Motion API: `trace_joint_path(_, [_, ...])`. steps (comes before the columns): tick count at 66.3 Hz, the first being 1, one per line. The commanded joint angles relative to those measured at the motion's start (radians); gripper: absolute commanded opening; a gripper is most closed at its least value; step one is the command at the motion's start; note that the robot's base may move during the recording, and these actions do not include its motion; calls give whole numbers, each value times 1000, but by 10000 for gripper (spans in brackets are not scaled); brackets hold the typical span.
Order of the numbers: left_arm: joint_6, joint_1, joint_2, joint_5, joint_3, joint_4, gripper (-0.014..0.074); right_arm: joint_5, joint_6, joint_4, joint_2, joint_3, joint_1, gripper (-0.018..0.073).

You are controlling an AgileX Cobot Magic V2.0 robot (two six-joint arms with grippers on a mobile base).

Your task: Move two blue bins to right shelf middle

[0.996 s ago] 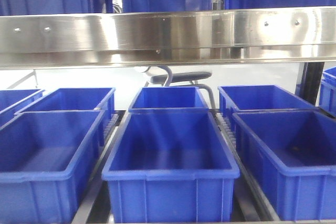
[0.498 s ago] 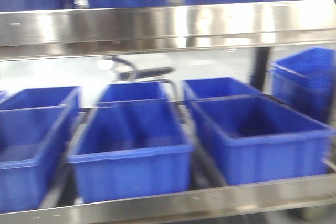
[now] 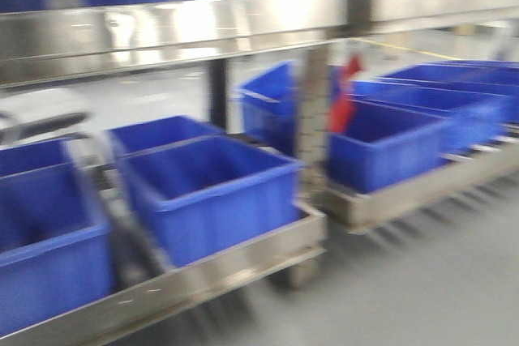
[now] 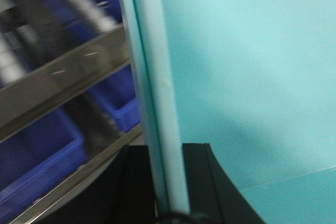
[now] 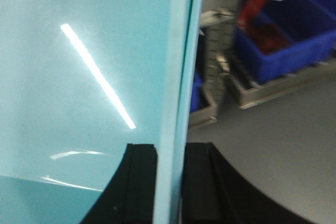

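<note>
Front view: smeared. Dark blue bins crowd the near rack. The right shelf lies past a steel upright. No pale bin shows here. We judge a wide load could clip that upright.

Left wrist: left gripper, jaws pinched on the rim of the pale cyan bin. It is a thin hold and may slip.

Right wrist: right gripper, jaws clamped on a pale cyan bin wall. Whether one bin or two nested, we cannot tell. Uneven lifting could twist it loose.
</note>
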Motion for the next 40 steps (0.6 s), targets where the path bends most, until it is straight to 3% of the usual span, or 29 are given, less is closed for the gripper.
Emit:
trace_joint_path(1, [15,-5,-13,-74,-16,-47,-111,-105,-29,17,-18,-20,7,-167])
trace_joint_path(40, [15,-5,-13,-74,-16,-47,-111,-105,-29,17,-18,-20,7,-167])
